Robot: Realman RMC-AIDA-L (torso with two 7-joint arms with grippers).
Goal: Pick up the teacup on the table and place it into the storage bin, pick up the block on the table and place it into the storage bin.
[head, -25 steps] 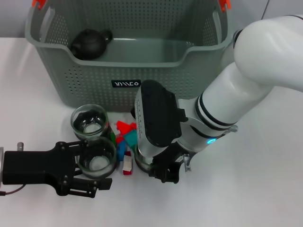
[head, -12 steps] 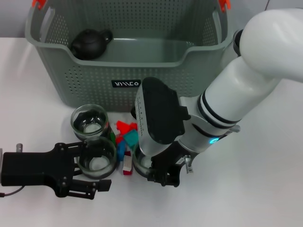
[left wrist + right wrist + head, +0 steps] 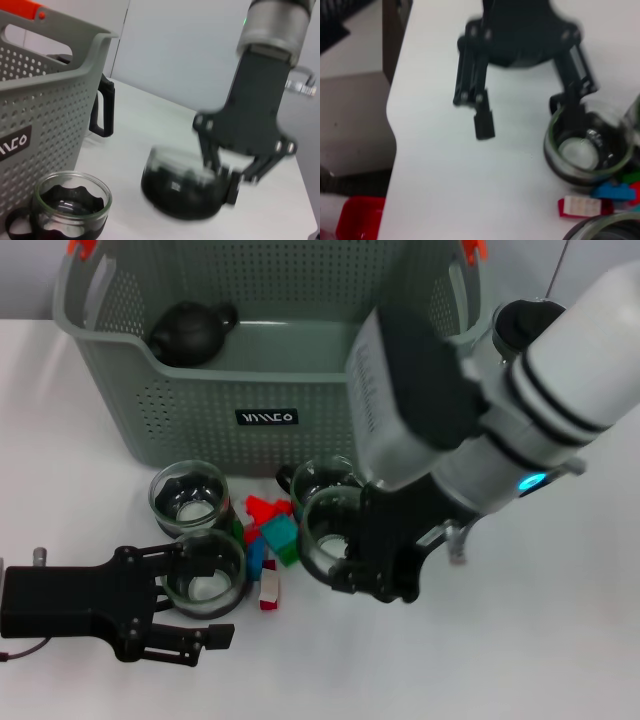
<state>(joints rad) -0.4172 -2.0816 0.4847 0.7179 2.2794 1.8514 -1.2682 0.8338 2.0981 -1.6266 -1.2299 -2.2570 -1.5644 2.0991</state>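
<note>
The right pincer (image 3: 352, 558) is clamped on a clear glass teacup (image 3: 330, 530) above the white counter (image 3: 540, 640); the left pincer (image 3: 205, 595) stands apart near another glass teacup (image 3: 205, 573).

A glass teacup (image 3: 182, 185) is gripped by the right gripper (image 3: 227, 167) just above the desk (image 3: 150, 117). The storage bin (image 3: 45, 95) and another teacup (image 3: 70, 205) are seen nearby.

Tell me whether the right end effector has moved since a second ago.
Yes. The right end effector, gripping a glass cup, has risen off the table and shifted toward the bin, uncovering a pitcher.
</note>
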